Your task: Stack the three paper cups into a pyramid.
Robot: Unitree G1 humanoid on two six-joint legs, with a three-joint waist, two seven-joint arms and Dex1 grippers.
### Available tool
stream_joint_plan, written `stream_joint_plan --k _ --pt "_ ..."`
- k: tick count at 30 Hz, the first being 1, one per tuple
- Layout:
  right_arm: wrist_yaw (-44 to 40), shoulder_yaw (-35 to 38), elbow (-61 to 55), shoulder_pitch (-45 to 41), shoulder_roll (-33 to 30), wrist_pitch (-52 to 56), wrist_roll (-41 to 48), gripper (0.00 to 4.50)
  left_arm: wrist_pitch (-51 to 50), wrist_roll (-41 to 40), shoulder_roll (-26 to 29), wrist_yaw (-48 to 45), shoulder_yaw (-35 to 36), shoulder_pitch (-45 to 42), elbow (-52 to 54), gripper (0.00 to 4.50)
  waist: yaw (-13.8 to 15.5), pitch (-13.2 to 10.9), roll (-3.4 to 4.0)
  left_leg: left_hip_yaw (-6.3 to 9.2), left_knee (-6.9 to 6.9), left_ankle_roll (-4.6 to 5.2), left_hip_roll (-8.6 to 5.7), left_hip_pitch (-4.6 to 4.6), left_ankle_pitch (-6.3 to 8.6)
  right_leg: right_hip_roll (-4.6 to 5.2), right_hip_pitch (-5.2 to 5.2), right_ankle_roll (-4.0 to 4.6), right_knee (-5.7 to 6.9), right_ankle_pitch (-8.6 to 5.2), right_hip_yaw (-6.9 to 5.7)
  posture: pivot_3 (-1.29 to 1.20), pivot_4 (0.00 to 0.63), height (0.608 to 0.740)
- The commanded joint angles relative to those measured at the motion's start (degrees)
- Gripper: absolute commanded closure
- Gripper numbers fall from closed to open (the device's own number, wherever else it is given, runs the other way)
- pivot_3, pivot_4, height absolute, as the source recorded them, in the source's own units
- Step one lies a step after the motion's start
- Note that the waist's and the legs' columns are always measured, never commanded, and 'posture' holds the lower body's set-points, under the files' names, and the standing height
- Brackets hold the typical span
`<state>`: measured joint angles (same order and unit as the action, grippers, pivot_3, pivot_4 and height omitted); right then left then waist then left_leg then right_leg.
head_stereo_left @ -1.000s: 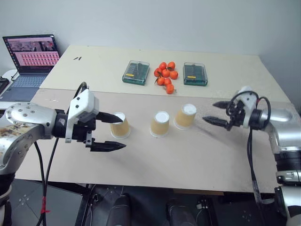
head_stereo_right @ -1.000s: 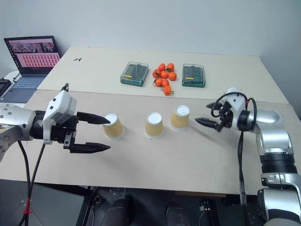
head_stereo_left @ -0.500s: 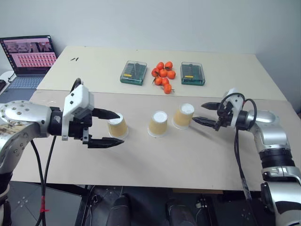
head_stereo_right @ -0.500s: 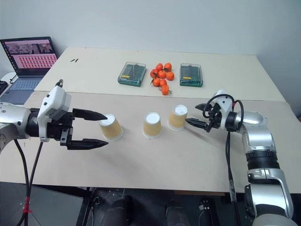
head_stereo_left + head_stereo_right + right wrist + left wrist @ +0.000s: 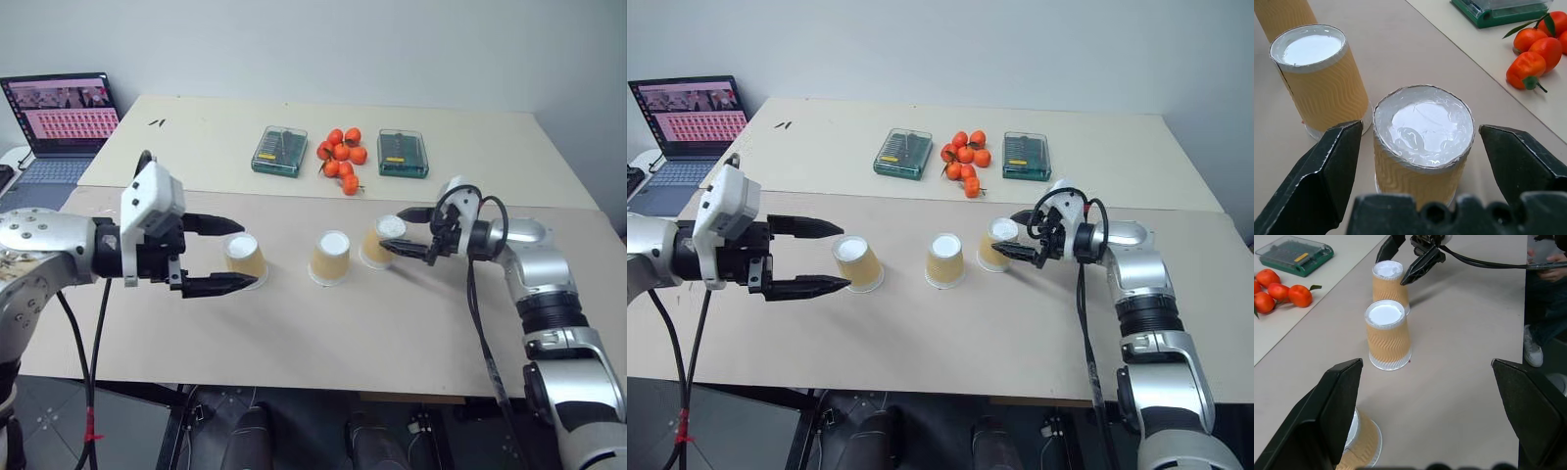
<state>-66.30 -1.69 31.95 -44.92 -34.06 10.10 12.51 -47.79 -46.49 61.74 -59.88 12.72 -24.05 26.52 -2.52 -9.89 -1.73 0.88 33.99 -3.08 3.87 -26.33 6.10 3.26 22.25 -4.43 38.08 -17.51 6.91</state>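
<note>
Three tan paper cups stand upside down in a row on the near table: the left cup (image 5: pixel 245 260), the middle cup (image 5: pixel 331 258) and the right cup (image 5: pixel 381 241). My right gripper (image 5: pixel 392 229) is open, and its fingers flank the right cup (image 5: pixel 1422 142) without visibly squeezing it. My left gripper (image 5: pixel 844 257) is open and hovers by the left cup (image 5: pixel 1361 445), which sits just beside one finger. The middle cup (image 5: pixel 1387 338) is untouched. No cup rests on another.
On the far table lie a cluster of tangerines (image 5: pixel 341 157) and two clear green-tinted boxes (image 5: pixel 280 150) (image 5: pixel 403 153). A laptop (image 5: pixel 61 108) stands open at the far left. A person's legs (image 5: pixel 1547 308) show beyond the table's edge.
My right gripper has moved left to the right cup, and its open fingers now sit on either side of it. The left gripper stays open, roughly in place. The cups have not moved.
</note>
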Motion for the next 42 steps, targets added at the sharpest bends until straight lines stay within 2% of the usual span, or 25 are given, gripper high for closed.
stream_joint_plan --k 1,3,6,9,10,23,30,42 --pt "-0.7 0.27 0.91 -2.72 0.44 -2.19 -0.2 0.01 0.33 -0.76 0.59 0.7 2.98 0.76 1.8 0.0 -0.02 0.0 0.0 0.0 0.0 0.0 0.0 0.0 0.0 0.0 0.0 0.0 0.0 0.0 0.0 0.0 0.15 0.735" --pt "-0.71 0.16 2.04 -3.33 0.82 -2.65 -0.51 0.01 0.41 -0.85 0.76 0.91 3.43 1.26 1.98 0.0 -0.04 0.0 0.0 0.0 0.0 0.0 0.0 0.0 0.0 0.0 0.0 0.0 0.0 0.0 0.0 0.0 0.15 0.735" --pt "-0.7 0.05 3.65 -4.09 1.3 -3.44 -1.02 0.68 0.4 -1.06 0.94 1.26 3.99 1.83 2.37 0.0 -0.05 0.0 0.0 0.0 0.0 0.0 0.0 0.0 0.0 0.0 0.0 0.0 0.0 0.0 0.0 0.0 0.15 0.735" --pt "-0.93 -0.06 4.53 -4.43 1.55 -4.09 -1.5 1.68 0.4 -1.15 1.09 1.4 4.41 2.17 2.44 0.0 -0.04 0.0 0.0 0.0 0.0 0.0 0.0 0.0 0.0 0.0 0.0 0.0 0.0 0.0 0.0 0.0 0.15 0.735" --pt "-1.01 -0.05 4.72 -4.49 1.6 -4.25 -1.6 1.73 0.41 -1.17 1.13 1.42 4.49 2.25 2.44 0.0 -0.03 0.0 0.0 0.0 0.0 0.0 0.0 0.0 0.0 0.0 0.0 0.0 0.0 0.0 0.0 0.0 0.15 0.735" --pt "-2.08 0.81 2.83 -5.11 -0.64 -3.17 -1.95 1.73 1.51 -0.36 1.05 1.35 3.4 1.16 1.14 0.0 0.02 0.0 0.01 0.0 0.0 0.0 0.0 0.0 0.0 0.0 0.0 0.0 0.0 0.0 -0.01 0.0 0.15 0.735" --pt "-8.28 -0.32 -9.06 -1.71 -4.01 6.25 1.56 1.73 2.98 0.71 0.59 0.17 1.56 -0.38 -0.72 0.0 0.04 -0.01 0.02 0.0 -0.04 0.0 0.0 0.0 0.0 0.0 0.01 0.0 0.0 0.0 -0.01 0.0 0.15 0.735" --pt "-6.75 -1.92 -16.42 3.04 -0.64 9.29 2.07 1.73 3.07 1.85 -0.41 -0.58 -0.7 -3.02 -1.82 0.0 0.04 -0.01 0.02 0.0 -0.04 0.0 0.0 0.0 0.0 -0.01 0.02 0.0 0.0 0.0 -0.01 0.0 0.15 0.735"
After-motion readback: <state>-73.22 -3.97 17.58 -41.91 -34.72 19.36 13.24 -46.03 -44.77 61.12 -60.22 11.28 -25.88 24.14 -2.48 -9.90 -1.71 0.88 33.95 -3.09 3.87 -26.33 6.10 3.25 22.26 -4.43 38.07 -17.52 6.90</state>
